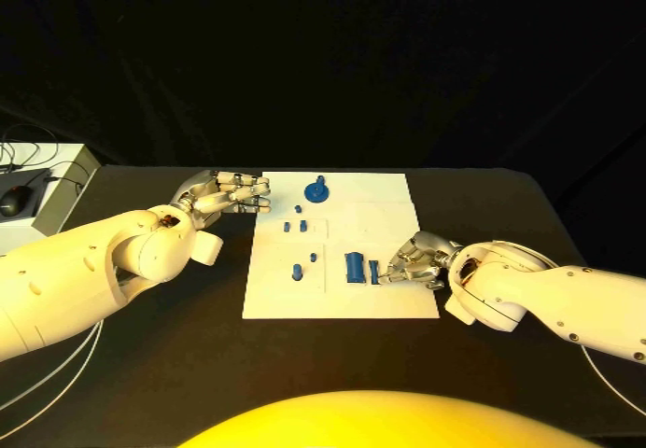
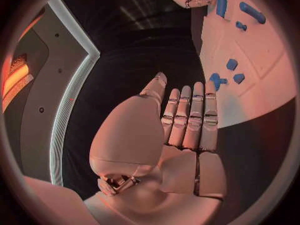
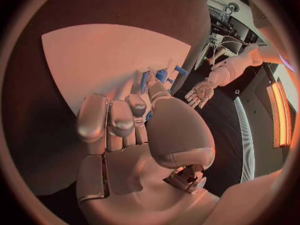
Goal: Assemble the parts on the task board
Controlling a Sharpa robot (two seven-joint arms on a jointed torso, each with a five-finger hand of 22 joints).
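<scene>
Several blue parts point(image 1: 354, 267) lie on the task board point(image 1: 363, 215), the larger ones just beside the right hand point(image 1: 414, 263). Its fingers curl at them, but whether they grasp one I cannot tell. A skewed pinch could flick a piece off. The left hand point(image 1: 222, 194) hovers released, fingers straight, beside the board's far corner.
</scene>
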